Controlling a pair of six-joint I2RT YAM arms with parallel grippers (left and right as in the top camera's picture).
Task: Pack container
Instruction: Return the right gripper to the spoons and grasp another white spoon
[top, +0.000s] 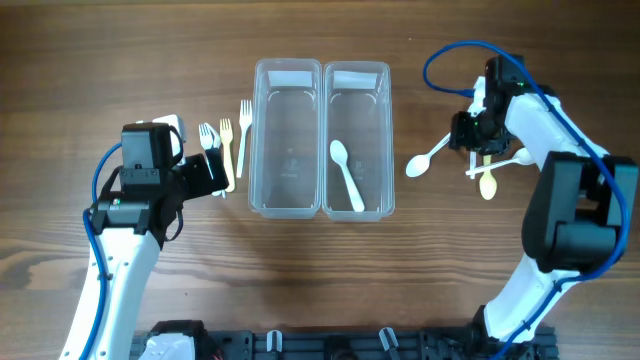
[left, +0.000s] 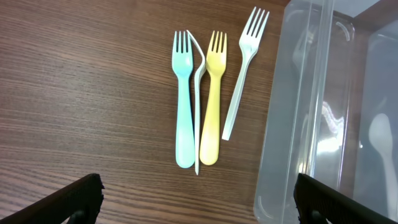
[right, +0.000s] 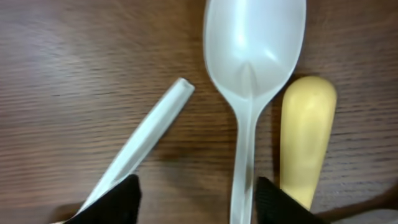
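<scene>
On the left, the left gripper (top: 218, 178) hangs well above the table (top: 90, 70), at the handle ends of four forks lying side by side. In its wrist view these are a mint fork (left: 183, 106), a thin white fork (left: 198, 112) turned on its edge, a yellow fork (left: 212, 99) and a white fork (left: 244, 68), all with tines pointing away from the camera. The gripper's fingers (left: 81, 199) sit wide apart at the bottom corners of that view and hold and touch nothing; the forks lie just ahead of the gap between them.

Just right of the forks stand two clear tubs touching side by side. The left container (top: 287, 70) has nothing in it, and the right container (top: 357, 72) holds one spoon (top: 347, 175).

Further right, the right gripper (top: 478, 140) is down among loose spoons on the wood. Its fingers (right: 118, 202) are apart. The stem of a white spoon (right: 255, 56) runs down between them, nearer the right-hand finger, unclamped; whether they touch cannot be told. A yellow handle (right: 306, 143) lies just beside that finger, and a white handle (right: 146, 143) slants towards the other
</scene>
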